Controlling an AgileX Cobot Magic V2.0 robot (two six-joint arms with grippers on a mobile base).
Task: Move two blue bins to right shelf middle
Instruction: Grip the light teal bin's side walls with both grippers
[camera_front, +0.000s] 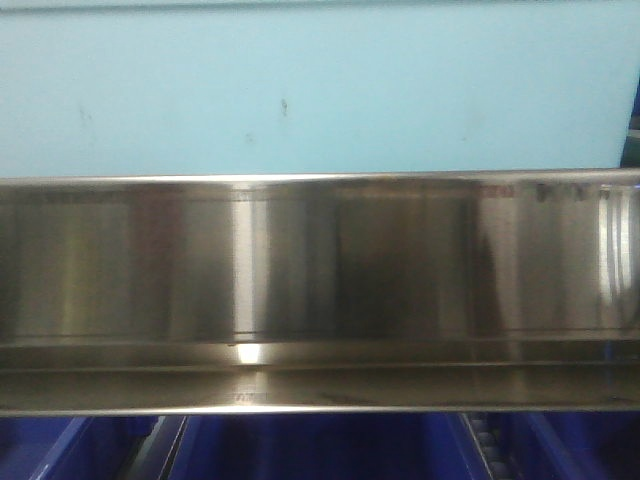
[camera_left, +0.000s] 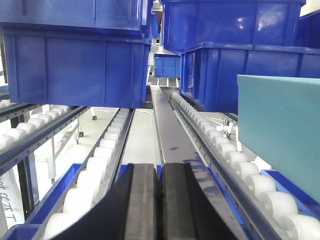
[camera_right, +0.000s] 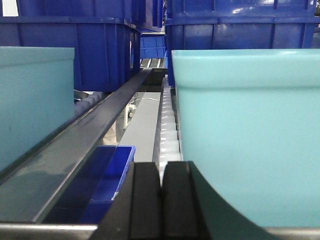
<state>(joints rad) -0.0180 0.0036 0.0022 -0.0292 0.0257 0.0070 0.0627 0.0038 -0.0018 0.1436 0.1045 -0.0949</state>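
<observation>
In the left wrist view, large blue bins stand on the roller lanes ahead: stacked ones at upper left and at upper right (camera_left: 240, 65). My left gripper (camera_left: 159, 169) is shut and empty, well short of them, over the gap between lanes. The right wrist view shows dark blue bins at the back left (camera_right: 100, 50) and back right (camera_right: 240, 30). My right gripper (camera_right: 161, 167) is shut on nothing, close beside a teal bin (camera_right: 245, 135). The front view shows only blue bin tops (camera_front: 320, 450) along its bottom edge, and no gripper.
A steel shelf beam (camera_front: 320, 280) fills the front view under a pale blue wall. White rollers (camera_left: 100, 165) and a metal divider (camera_left: 170, 130) run forward. Teal bins stand at right (camera_left: 280, 130) and at left (camera_right: 35, 100). A small blue bin (camera_right: 107, 180) lies lower down.
</observation>
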